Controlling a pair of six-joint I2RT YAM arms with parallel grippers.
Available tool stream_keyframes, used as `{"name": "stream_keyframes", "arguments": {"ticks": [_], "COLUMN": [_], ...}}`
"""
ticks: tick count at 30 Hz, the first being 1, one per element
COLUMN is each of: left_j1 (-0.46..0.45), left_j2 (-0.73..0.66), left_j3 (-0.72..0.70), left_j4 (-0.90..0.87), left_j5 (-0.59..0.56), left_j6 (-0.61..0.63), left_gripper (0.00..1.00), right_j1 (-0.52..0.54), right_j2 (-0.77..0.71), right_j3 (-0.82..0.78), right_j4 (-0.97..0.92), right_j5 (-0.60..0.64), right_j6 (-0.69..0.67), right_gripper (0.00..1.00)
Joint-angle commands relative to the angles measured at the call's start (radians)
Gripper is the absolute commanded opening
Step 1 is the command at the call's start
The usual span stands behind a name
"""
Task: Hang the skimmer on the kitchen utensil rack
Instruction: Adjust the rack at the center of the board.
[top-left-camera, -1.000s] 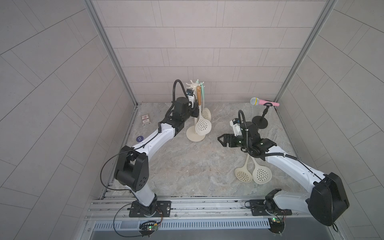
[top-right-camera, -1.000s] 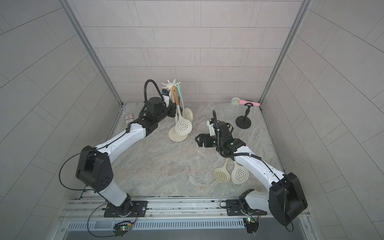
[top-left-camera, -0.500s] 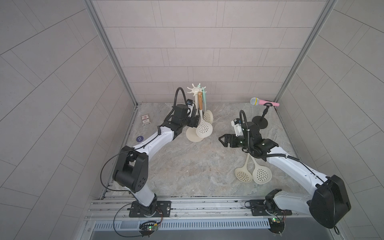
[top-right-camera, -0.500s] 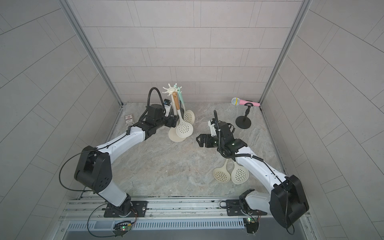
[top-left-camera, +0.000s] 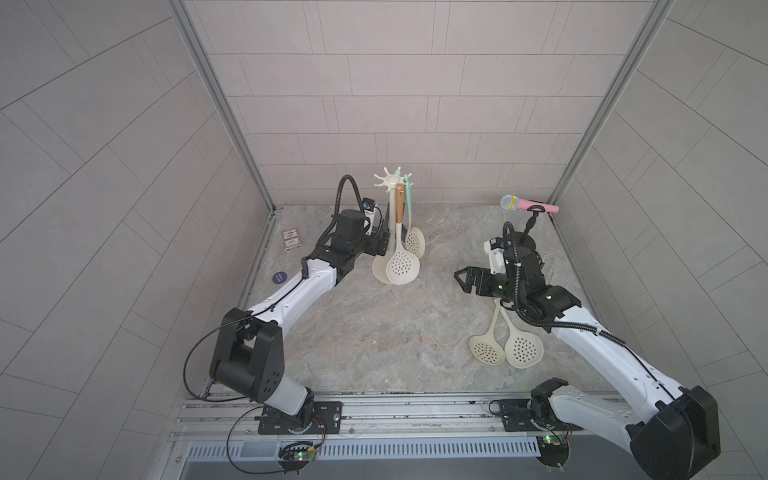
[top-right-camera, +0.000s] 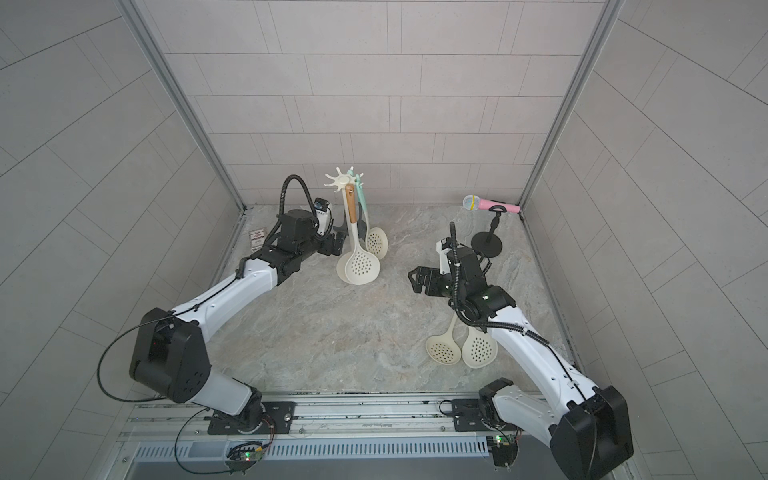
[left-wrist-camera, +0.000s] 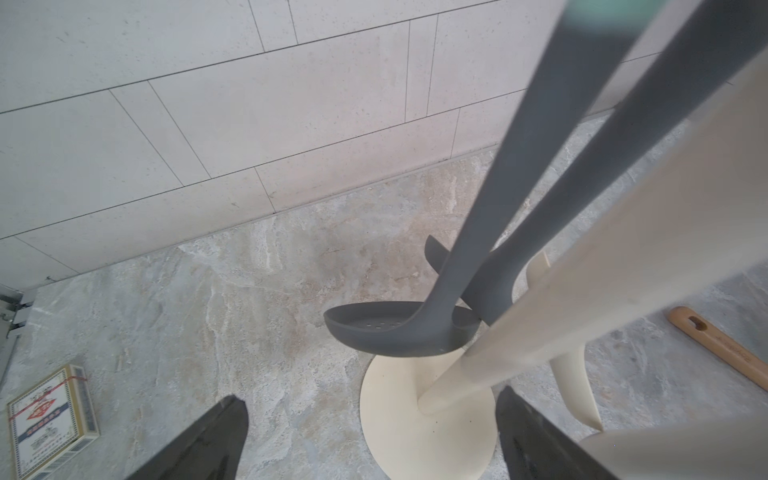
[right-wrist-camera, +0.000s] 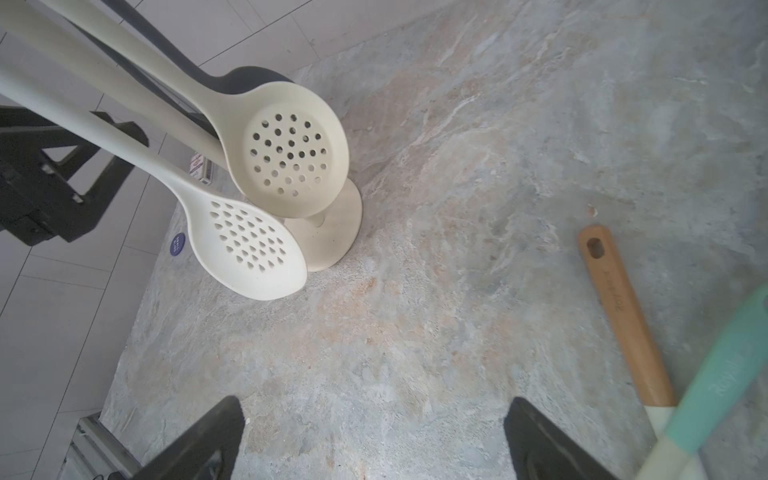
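Now, the left gripper (left-wrist-camera: 370, 395) shows its jaws spread wide with nothing between them. The wood-handled skimmer (top-left-camera: 401, 266) hangs on the kitchen utensil rack (top-left-camera: 390, 179) just ahead of them. The right gripper (right-wrist-camera: 375, 400) also gapes empty, and two spare skimmers (top-left-camera: 486, 350) lie behind its jaws, under the arm.

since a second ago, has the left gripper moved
Yes. The left gripper has dropped from beside the crown of the kitchen utensil rack to a little lower, left of its pole. It is open, and the wooden-handled skimmer hangs free.
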Motion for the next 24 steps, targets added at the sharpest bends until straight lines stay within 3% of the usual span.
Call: {"name": "stream_keyframes", "arguments": {"ticks": [1,12,18,24], "left_j1": [0.019,0.228,0.416,0.615], "left_j2": [-0.024,-0.075,-0.167,-0.2], "left_j3": [0.013,0.004,-0.135,-0.235], "left_j4": [-0.038,-0.125,-0.108,-0.098], "left_j5": [-0.018,-0.019,-0.048,0.004], "left_j6": [0.005,-0.024,-0.014,0.038], "left_gripper": [1.0,1.0,1.0,1.0], "right_j1": [-0.032,-0.126,-0.144,-0.159], "right_j2": [-0.042,-0.112,-0.128,-0.115], "right_j3": [-0.029,-0.175,-0.278,-0.343], "right_j4": [-0.074,-0.097,-0.048,0.002], "right_j5": [0.026,-0.016,-0.023,-0.039], "right_j6": [0.034,0.084,0.129,0.149], "right_gripper": [1.0,0.99,1.0,0.99]}}
